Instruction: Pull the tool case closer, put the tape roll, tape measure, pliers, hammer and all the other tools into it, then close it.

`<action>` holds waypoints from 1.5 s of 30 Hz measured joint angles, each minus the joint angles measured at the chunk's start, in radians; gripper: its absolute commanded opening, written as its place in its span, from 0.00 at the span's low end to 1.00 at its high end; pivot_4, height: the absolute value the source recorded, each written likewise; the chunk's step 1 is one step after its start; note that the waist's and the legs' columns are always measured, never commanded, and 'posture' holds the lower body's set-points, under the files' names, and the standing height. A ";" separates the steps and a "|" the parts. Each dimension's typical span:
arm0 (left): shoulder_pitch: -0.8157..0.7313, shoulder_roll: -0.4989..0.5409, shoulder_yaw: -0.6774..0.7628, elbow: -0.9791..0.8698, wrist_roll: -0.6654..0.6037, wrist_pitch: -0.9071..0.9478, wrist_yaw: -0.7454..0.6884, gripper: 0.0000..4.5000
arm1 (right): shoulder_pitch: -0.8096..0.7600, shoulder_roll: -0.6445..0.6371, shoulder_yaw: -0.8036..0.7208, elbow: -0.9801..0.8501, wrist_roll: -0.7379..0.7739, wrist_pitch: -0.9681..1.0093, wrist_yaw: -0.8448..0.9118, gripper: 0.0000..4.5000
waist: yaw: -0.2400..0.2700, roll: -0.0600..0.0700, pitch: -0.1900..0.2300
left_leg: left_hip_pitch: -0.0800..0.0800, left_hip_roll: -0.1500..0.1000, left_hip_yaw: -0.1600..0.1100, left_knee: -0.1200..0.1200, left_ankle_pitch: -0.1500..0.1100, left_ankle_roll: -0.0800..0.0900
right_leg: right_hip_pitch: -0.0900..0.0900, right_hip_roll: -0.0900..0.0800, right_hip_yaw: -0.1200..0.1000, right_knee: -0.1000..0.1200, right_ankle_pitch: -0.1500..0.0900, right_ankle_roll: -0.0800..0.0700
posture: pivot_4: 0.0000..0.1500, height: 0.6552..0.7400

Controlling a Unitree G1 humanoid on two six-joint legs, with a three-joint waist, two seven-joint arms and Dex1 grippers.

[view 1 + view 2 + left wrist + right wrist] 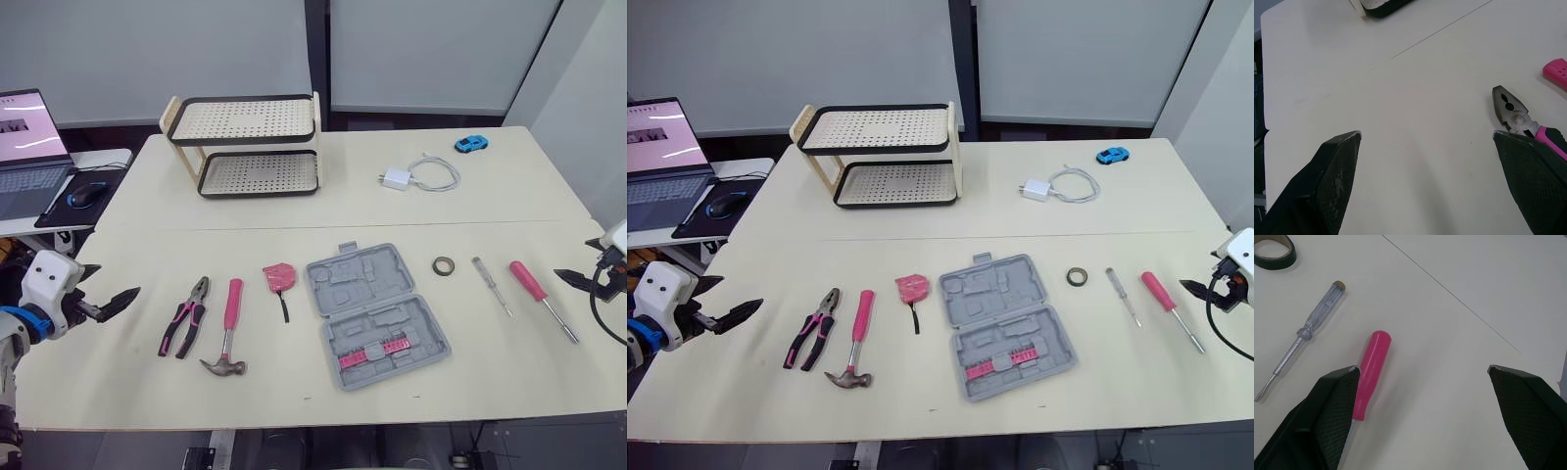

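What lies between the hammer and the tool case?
The pink tape measure, apart from both hammer and open tool case; the left eye view shows it.

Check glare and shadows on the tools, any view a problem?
Left eye view: even light, only thin soft shadows under the hammer and tool case; the laptop screen is the one bright patch. Left wrist view: mild sheen on the pliers head, no glare. Right wrist view: soft highlight along the pink screwdriver handle, table matte.
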 measured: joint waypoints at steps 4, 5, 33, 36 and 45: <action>-0.003 0.000 0.000 0.005 0.005 -0.001 0.006 1.00 | 0.000 0.000 0.000 0.000 0.000 0.000 0.000 1.00 | 0.000 0.000 0.000 | 0.000 0.000 0.000 0.000 0.000 0.000 | 0.000 0.000 0.000 0.000 0.000 0.000 | 1.00 1.00; -0.005 0.000 0.000 0.009 0.005 -0.002 0.007 1.00 | 0.000 0.000 0.000 0.001 0.000 -0.001 0.000 1.00 | 0.000 0.000 0.000 | 0.000 0.000 0.000 0.000 0.000 0.000 | 0.000 0.000 0.000 0.000 0.000 0.000 | 1.00 1.00; -0.019 -0.001 -0.001 0.042 0.001 0.011 -0.021 1.00 | 0.006 0.000 0.002 0.021 -0.001 -0.008 0.002 1.00 | -0.012 0.000 0.000 | 0.000 0.000 0.000 0.000 0.000 0.000 | 0.000 0.000 0.000 0.000 0.000 0.000 | 1.00 1.00; -0.016 -0.001 -0.001 0.035 -0.011 0.023 -0.023 1.00 | 0.011 0.001 0.002 0.017 0.000 -0.008 0.003 1.00 | -0.013 0.000 0.000 | 0.000 0.000 0.000 0.000 0.000 0.000 | 0.000 0.000 0.000 0.000 0.000 0.000 | 1.00 1.00; 0.032 -0.001 0.011 -0.042 -0.063 0.065 -0.068 0.87 | 0.052 0.008 0.002 -0.106 0.012 0.029 0.047 1.00 | -0.013 0.000 0.000 | 0.000 0.000 0.000 0.000 0.000 0.000 | 0.000 0.000 0.000 0.000 0.000 0.000 | 1.00 1.00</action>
